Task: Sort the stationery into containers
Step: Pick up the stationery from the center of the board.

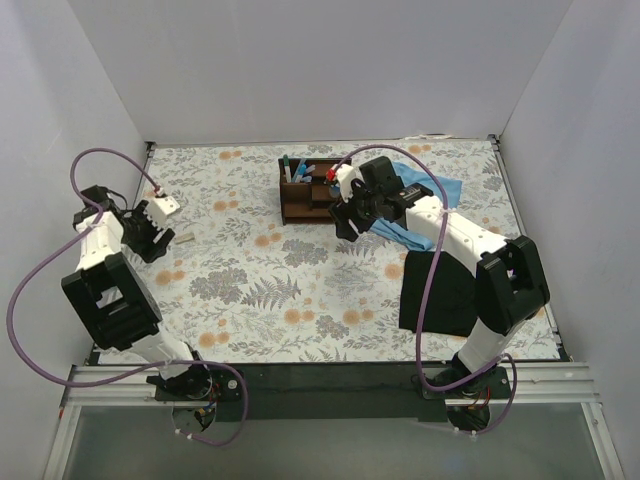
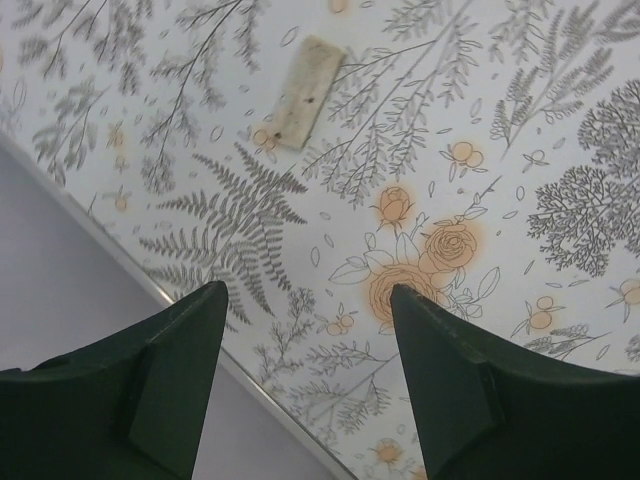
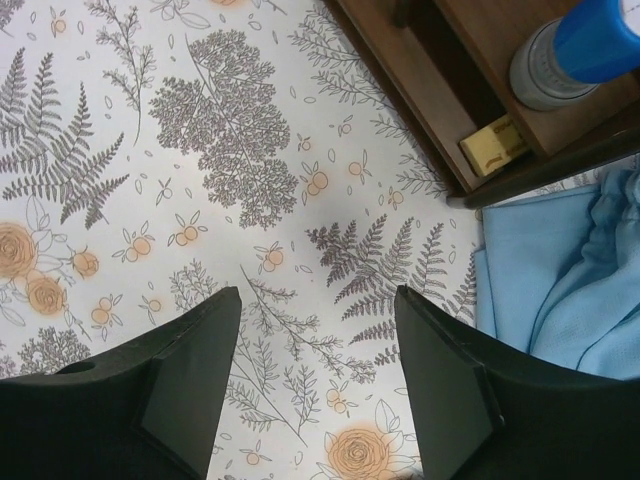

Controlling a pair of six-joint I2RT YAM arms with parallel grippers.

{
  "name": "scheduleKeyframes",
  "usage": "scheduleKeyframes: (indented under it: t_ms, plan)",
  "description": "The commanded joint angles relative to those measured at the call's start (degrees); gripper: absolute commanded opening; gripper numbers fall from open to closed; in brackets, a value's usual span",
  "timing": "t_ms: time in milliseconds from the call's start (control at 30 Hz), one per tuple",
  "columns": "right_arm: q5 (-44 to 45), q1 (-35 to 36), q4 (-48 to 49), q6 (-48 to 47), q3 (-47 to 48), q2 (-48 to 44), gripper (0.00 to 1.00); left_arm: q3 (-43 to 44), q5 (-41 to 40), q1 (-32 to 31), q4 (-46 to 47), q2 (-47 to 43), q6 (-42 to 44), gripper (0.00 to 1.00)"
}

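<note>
**Top view.** My left gripper point(image 1: 150, 240) hangs low near the far-left edge of the table. A tan block point(image 1: 185, 237) lies just right of its tips, not touching. My right gripper point(image 1: 350, 222) hovers just beside the near right corner of the organizer point(image 1: 305, 195). Pens point(image 1: 293, 170) stand in its slots. I see no other loose stationery.

**Left wrist.** Fingers point(image 2: 170, 380) spread wide with nothing between them. The block lies flat and aslant, ahead of the tips and well apart.

**Right wrist.** Fingers point(image 3: 185, 380) wide and empty over the bare table. The organizer is ahead and to the right. A cylinder point(image 3: 580, 45) stands in it, and a tan piece point(image 3: 492, 143) sits in a low compartment. A blue cloth point(image 3: 560, 280) lies right of the right finger.

**Judgement.** The block looks like the last piece, and it is the left side's job. The next move calls for reaching forward, turning to span its narrow width, lowering and pinching.
</note>
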Motion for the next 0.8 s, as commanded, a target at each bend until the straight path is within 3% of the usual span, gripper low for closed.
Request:
scheduleKeyframes:
  t_ms: [0, 167, 433, 767]
  plan:
    - [-5.36, -1.08, 0.17, -3.49, -0.48, -2.29, 0.71, 1.43, 9.37, -0.03, -5.41, 3.21, 23.18, 0.65]
    - [-6.15, -2.05, 1.22, -4.11, -1.62, -2.38, 0.69, 1.17, 9.56, -1.17, -0.13, 5.85, 24.07, 0.61]
    - [-11.42, -2.75, 4.39, -4.64, -3.82, -3.69, 0.69, 5.03, 8.68, -3.11, 0.13, 12.88, 23.46, 0.54]
    - [-10.54, -3.37, 4.83, -3.23, -0.57, 0.43, 0.69, 9.25, 7.71, -4.51, 1.54, 19.21, 23.02, 0.5]
